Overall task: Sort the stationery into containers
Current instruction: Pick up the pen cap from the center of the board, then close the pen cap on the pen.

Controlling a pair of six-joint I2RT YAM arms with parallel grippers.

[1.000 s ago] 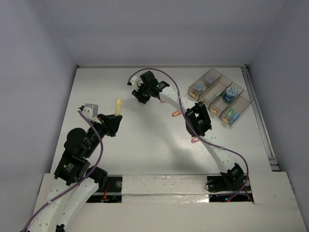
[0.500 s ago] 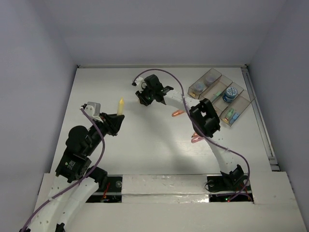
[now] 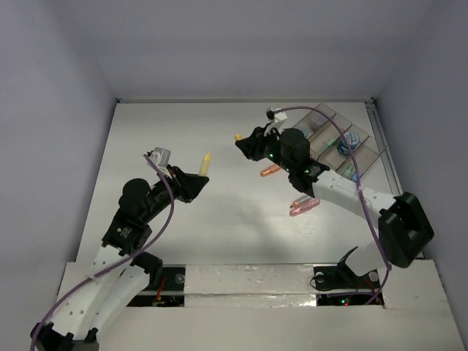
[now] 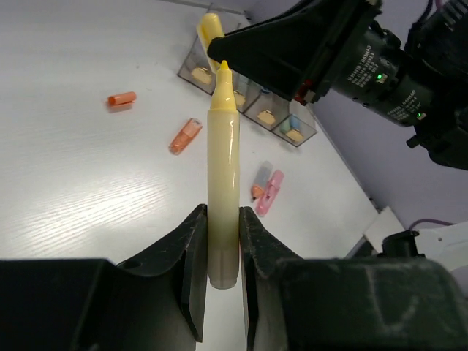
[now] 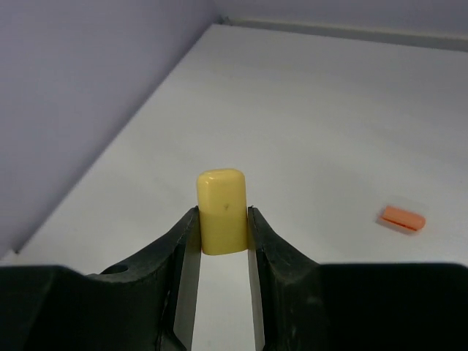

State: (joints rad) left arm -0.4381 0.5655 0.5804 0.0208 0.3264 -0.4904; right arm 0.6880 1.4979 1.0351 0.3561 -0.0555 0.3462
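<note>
My left gripper (image 3: 193, 183) is shut on an uncapped yellow marker (image 3: 207, 161), held above the table with its tip pointing up and away; in the left wrist view the marker (image 4: 223, 175) stands clamped between my jaws (image 4: 221, 245). My right gripper (image 3: 247, 144) is shut on a short yellow cap (image 3: 238, 137), seen clamped in the right wrist view (image 5: 221, 210) near my fingertips (image 5: 221, 223). The cap (image 4: 210, 29) hovers just beyond the marker tip. The clear containers (image 3: 365, 157) stand at the back right, partly hidden by the right arm.
Loose orange pieces (image 3: 268, 172) and an orange and pink pair (image 3: 304, 206) lie on the white table under the right arm. They show in the left wrist view as an orange stub (image 4: 121, 98), an orange stick (image 4: 184, 135) and a pink one (image 4: 269, 194). A blue roll (image 3: 345, 146) sits in one bin.
The right arm swung its elbow out to the right and its gripper moved right with the cap. The left gripper carried the yellow marker to the right, toward the cap.
</note>
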